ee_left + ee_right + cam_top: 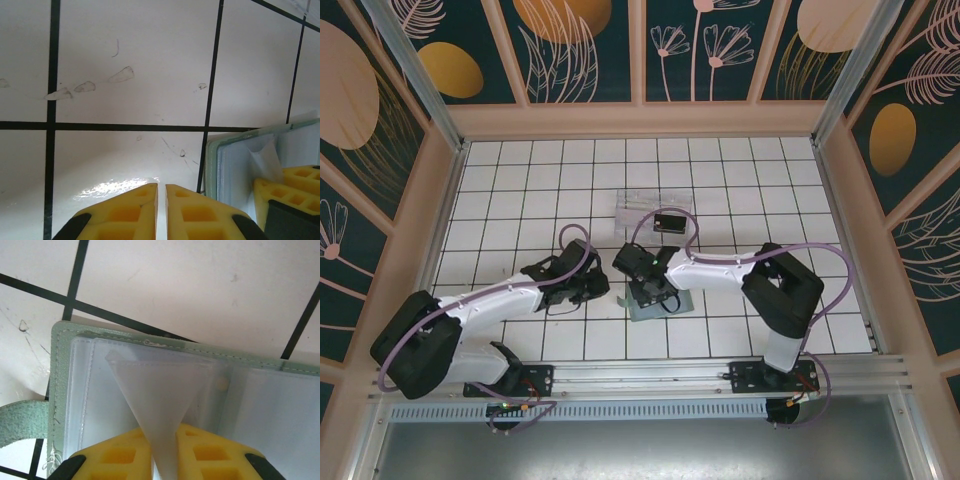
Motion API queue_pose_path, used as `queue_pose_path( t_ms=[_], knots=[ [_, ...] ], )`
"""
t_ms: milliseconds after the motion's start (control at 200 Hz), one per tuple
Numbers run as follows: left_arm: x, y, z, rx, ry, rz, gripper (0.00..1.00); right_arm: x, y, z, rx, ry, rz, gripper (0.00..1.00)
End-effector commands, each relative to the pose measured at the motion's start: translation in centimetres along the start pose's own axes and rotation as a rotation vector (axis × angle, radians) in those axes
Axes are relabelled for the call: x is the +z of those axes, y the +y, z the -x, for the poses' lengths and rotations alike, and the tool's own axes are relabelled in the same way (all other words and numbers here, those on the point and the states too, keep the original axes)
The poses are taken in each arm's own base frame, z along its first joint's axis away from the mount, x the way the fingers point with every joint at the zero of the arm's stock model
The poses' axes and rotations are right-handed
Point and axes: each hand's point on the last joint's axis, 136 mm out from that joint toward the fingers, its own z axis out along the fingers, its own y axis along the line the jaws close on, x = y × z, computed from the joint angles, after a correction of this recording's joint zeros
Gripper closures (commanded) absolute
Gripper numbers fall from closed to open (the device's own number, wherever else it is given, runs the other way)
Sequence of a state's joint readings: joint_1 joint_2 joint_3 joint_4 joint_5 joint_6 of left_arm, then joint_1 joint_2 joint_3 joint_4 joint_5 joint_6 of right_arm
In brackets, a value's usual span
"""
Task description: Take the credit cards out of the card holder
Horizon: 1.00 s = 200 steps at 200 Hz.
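Note:
The grey-green card holder [660,302] lies open on the white tiles, its clear pockets facing up [280,405]. My right gripper [165,432] is slightly open around one translucent pocket leaf [160,385], which stands up in a taut wedge. My left gripper [161,186] is shut with nothing in it, low over bare tile just left of the holder's edge [235,170]. The right gripper's yellow fingers [292,192] rest on the holder. A black card [669,222] lies in the clear tray [635,205]. The pale card is hidden.
The holder's green closing strap [22,422] sticks out to its left. The clear tray stands about two tiles beyond the holder. Wooden walls [450,190] ring the tiled floor, and both arm bases sit on the rail [650,378] at the near edge.

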<state>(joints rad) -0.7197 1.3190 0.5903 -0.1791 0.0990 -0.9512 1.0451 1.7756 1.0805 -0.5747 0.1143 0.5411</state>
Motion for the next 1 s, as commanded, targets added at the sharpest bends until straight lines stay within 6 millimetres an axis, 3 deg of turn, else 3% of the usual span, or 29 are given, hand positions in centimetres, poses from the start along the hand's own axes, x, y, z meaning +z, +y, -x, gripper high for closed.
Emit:
queue_pose_path(
  t_ms=[0, 125, 440, 580, 746, 836, 996],
  knots=[
    [0.0, -0.6, 0.2, 0.022, 0.012, -0.011, 0.87, -0.8, -1.2, -0.6, 0.046, 0.001, -0.014, 0.76],
    [-0.1, -0.8, 0.3, 0.026, 0.007, -0.013, 0.87, -1.9, -2.8, -0.3, 0.082, -0.033, -0.059, 0.66],
    [-0.1, -0.7, 0.3, 0.032, 0.014, -0.005, 0.87, -3.2, -9.5, -1.9, 0.163, -0.02, -0.3, 0.63],
    [-0.1, -0.7, 0.3, 0.031, 0.015, -0.003, 0.87, -5.4, -10.7, -0.8, 0.208, -0.074, -0.361, 0.61],
    [-0.2, -0.7, 0.4, 0.031, 0.01, -0.001, 0.87, -7.4, -8.8, 1.3, 0.212, -0.138, -0.293, 0.57],
    [-0.2, -0.6, 0.4, 0.029, 0.008, 0.0, 0.87, -7.8, -6.3, 2.3, 0.167, -0.163, -0.219, 0.54],
    [-0.2, -0.5, 0.3, 0.027, 0.008, 0.002, 0.87, -7.4, -0.1, 2.9, 0.049, -0.152, -0.003, 0.52]
  ],
)
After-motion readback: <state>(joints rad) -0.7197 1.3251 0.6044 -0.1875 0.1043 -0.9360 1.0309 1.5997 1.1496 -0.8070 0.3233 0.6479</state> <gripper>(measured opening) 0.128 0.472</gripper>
